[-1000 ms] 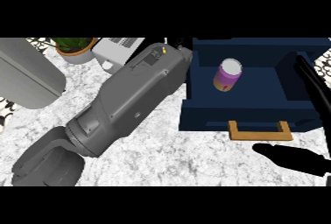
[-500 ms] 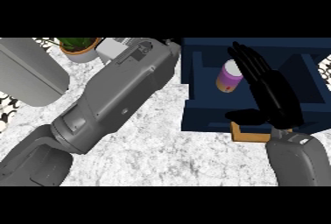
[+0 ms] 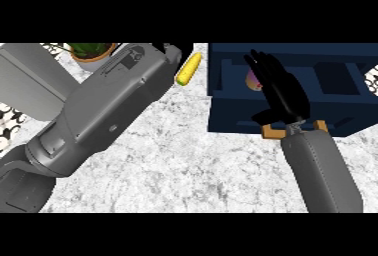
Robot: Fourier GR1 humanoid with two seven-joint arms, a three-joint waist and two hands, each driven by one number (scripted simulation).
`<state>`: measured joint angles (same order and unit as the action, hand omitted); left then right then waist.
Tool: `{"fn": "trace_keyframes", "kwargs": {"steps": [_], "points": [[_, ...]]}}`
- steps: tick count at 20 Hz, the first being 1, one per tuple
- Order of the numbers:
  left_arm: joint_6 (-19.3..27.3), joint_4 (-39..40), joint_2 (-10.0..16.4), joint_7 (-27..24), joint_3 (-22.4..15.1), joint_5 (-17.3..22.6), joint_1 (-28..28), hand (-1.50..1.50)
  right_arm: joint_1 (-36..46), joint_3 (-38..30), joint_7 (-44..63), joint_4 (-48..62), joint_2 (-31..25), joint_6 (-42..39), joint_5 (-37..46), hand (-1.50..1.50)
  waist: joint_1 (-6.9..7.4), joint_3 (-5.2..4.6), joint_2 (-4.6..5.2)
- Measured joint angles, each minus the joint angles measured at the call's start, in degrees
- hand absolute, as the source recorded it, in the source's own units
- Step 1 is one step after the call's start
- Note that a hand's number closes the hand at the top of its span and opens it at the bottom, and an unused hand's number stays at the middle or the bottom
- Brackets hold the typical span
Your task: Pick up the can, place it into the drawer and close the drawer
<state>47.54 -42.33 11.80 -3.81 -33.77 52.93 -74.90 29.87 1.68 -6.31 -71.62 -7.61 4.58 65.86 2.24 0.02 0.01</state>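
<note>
Two of three steps look done: the left hand [image 3: 171, 50] peeks past its grey forearm (can't tell its pose), the open dark blue drawer [image 3: 229, 114] has the small purple can [image 3: 253, 80] inside, and the right hand [image 3: 282, 94] is stretched flat above it, holding nothing, so next comes pushing the drawer front shut.

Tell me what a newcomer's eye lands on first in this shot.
The black right hand stands out, fingers straight over the open navy drawer at upper right, hiding most of the purple can inside. The big grey left forearm cuts diagonally across the left half. A yellow corn cob lies just left of the drawer, and a potted plant sits at top left.
</note>
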Motion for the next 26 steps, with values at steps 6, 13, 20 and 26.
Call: {"fn": "trace_keyframes", "kwargs": {"steps": [6,13,20,26], "points": [[0.32,-5.48,3.40,2.76,-0.32,-1.61,3.16,-1.50,7.83,-2.13,-0.60,15.37,-0.29,9.36,4.80,-1.50,0.44,-0.57,-0.40],[0.28,-10.92,7.31,4.76,0.14,-3.31,6.35,-1.50,15.27,-5.20,-1.72,28.94,-1.02,18.83,7.22,-1.50,0.95,-0.90,-0.42],[0.20,-14.35,9.76,6.92,0.92,-4.44,7.85,-1.50,21.81,-8.41,-2.39,40.23,-1.73,26.73,8.09,-1.50,1.35,-0.72,0.10],[-0.45,-17.66,12.43,9.45,1.30,-5.37,8.59,-1.50,26.93,-10.90,-1.96,48.50,-2.65,31.98,8.36,-1.50,2.19,-0.17,0.96]]}}
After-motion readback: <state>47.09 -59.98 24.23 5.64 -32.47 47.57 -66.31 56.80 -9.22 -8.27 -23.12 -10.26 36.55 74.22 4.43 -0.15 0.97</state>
